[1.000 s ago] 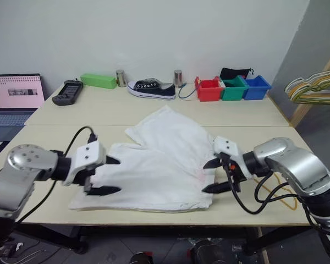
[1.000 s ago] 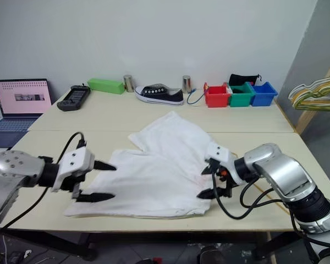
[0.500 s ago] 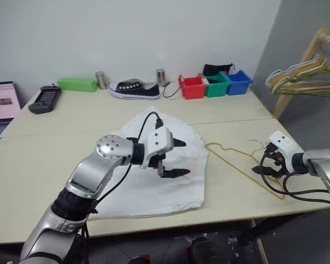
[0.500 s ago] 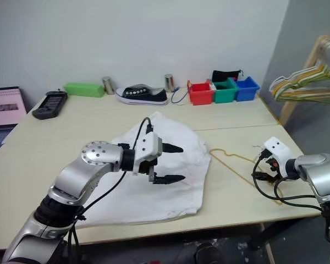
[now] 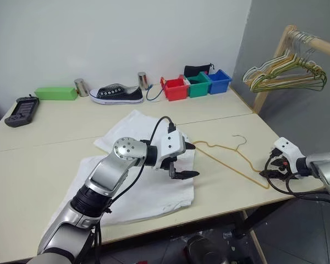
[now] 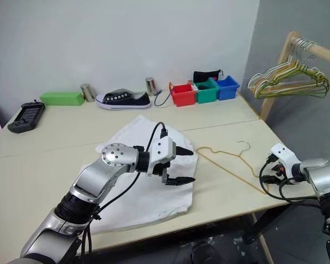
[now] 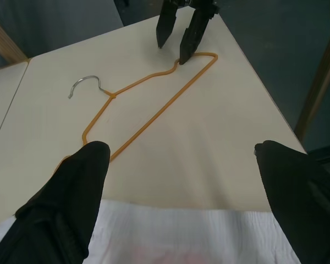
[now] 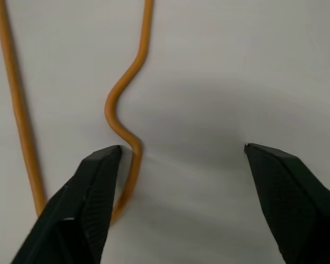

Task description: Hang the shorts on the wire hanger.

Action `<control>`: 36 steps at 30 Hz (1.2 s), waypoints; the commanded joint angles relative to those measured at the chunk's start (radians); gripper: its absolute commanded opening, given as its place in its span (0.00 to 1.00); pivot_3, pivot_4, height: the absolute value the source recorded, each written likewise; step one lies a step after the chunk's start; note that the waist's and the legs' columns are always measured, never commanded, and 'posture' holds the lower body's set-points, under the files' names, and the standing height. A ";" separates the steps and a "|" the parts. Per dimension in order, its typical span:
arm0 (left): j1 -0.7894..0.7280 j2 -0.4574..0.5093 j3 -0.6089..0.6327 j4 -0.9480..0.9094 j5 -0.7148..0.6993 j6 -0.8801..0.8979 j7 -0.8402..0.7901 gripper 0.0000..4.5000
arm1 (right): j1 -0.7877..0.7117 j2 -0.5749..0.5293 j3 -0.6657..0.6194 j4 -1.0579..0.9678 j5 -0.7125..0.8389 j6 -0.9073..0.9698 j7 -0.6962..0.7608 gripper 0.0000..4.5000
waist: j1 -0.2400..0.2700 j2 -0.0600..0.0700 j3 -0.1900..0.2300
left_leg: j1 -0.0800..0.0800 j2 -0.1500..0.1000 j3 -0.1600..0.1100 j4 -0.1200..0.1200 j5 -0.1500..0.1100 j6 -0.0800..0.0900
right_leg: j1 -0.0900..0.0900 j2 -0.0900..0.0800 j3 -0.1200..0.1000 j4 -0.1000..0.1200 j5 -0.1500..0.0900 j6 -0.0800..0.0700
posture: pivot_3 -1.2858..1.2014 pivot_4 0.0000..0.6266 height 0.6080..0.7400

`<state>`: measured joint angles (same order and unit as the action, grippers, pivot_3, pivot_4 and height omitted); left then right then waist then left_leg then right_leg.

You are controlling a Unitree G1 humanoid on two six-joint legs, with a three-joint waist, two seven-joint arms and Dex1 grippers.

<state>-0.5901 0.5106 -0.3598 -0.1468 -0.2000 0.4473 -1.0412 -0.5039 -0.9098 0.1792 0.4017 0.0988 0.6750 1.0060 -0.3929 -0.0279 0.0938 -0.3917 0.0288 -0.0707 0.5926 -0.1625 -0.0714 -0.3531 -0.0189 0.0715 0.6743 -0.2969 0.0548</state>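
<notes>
Right wrist view: right gripper point(image 8: 181, 151) at wire hanger's point(image 5: 229, 160) shoulder bend, fingers apart, wire beside one finger, nothing clamped. Hanger flat on table point(image 5: 49, 148), near right edge. Left gripper point(image 5: 188, 160) hovers over shorts point(image 5: 148, 192), fingers wide apart, empty. Shorts lie spread flat, edge meeting hanger's near end. You have nothing hung yet: grasp hanger, lift, thread shorts on. All left to do.

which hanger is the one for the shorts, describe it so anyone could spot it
On the pale table, just right of the white shorts, the wire hanger lies flat near the right edge. It is a single thin golden-yellow triangle with a small silver hook, unlike the bunched hangers on the wooden rack.
</notes>
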 commanded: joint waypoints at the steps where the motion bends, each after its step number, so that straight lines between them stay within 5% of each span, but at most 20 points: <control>1: -0.033 0.002 0.025 -0.015 -0.002 -0.003 0.000 1.00 | -0.013 0.017 0.025 0.000 -0.015 -0.005 0.041 0.62 | -0.002 -0.001 0.000 | 0.000 0.000 0.000 0.000 0.000 0.000 | 0.000 0.000 0.000 0.000 0.000 0.000 | 0.40 0.06 1.00; 12: -0.034 0.011 0.034 -0.024 0.000 0.003 0.010 1.00 | -0.016 0.038 0.045 0.094 -0.066 -0.071 0.066 0.02 | -0.013 -0.004 -0.002 | 0.000 0.000 -0.002 0.000 0.000 0.000 | 0.001 0.000 -0.001 0.000 0.000 0.000 | 0.40 0.05 1.00; 27: -0.119 -0.026 0.112 0.154 -0.005 -0.054 0.052 1.00 | -0.066 -0.003 -0.158 -0.003 -0.057 -0.075 -0.172 0.01 | -0.021 -0.005 -0.003 | -0.001 -0.003 -0.002 0.000 0.000 0.000 | 0.001 -0.002 -0.001 0.000 0.000 0.001 | 0.38 0.03 1.00; 36: -0.331 0.048 0.239 0.485 -0.059 -0.098 -0.077 1.00 | -0.025 -0.055 -0.087 -0.219 -0.267 -0.579 -0.311 0.01 | -0.054 -0.003 -0.003 | -0.005 -0.002 0.000 -0.002 0.000 0.000 | -0.005 -0.001 0.000 0.000 0.001 0.005 | 0.37 0.03 1.00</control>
<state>-0.8616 0.5237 -0.1685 0.2855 -0.2306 0.3678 -1.0504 -0.5109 -0.9497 0.0726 0.2205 -0.0979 0.2650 0.7495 -0.4469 -0.0313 0.0908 -0.3967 0.0266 -0.0709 0.5903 -0.1627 -0.0716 -0.3577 -0.0202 0.0713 0.6743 -0.2950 0.0620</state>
